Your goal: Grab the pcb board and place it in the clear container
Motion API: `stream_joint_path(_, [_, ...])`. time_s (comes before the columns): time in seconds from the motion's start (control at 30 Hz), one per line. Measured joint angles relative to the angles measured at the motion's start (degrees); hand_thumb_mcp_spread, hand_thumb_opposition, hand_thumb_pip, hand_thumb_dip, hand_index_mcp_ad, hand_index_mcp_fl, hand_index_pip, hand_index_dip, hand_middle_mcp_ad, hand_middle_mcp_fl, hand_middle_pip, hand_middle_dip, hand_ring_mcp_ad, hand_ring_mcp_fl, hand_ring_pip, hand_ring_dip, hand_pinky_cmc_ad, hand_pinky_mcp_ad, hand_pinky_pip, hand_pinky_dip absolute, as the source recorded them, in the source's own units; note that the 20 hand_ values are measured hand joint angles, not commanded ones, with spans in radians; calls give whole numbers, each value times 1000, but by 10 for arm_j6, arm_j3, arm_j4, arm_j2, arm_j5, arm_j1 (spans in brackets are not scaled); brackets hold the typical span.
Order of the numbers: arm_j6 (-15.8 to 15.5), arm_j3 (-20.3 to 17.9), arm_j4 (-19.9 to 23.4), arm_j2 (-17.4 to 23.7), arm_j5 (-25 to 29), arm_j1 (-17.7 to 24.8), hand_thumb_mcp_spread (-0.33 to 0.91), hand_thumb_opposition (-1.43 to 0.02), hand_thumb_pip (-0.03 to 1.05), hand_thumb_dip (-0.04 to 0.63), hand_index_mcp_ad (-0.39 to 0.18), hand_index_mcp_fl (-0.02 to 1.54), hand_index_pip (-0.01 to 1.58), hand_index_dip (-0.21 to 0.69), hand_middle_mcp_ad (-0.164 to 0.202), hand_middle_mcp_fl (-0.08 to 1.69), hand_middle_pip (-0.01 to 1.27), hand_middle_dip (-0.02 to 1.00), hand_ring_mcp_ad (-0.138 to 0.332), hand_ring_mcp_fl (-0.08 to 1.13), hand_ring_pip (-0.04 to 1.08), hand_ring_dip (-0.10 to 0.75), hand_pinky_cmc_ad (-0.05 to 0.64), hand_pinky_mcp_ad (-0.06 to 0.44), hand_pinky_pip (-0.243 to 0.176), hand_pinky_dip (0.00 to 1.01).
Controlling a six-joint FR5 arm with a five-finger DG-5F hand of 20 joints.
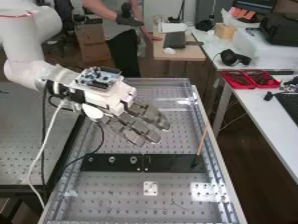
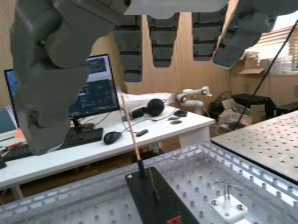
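Perforated bench [image 1: 120, 197]; on it black strip [image 1: 174, 163], white block [image 1: 150, 192].

so the high cam's above the near end of the bench [image 1: 110, 189], looking down it at a slant, kinda far back. wrist cam's way lower and closer, facing across toward the white desk [image 2: 93, 152]. both catch the black plate [image 1: 176, 163] and the stick [image 1: 201, 142] on it.

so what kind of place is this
Probably a robotics lab or workshop: a white arm with a dark grey hand is set up at a bench with a perforated top, and a desk beside it holds a monitor and keyboard.
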Motion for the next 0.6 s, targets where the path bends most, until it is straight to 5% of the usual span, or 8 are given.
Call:
stream_joint_path(0.33, [-37,2,57,-64,5,-9,557,-757,332,161,-89,255,852,222,63,0,141,112,209,0,93,14,290,182,-86,190])
stream_joint_path(0.6, [-57,12,97,-110,6,-23,572,-768,332,162,-106,176,1166,202,42,5,145,122,190,2,87,21,293,168,-75,195])
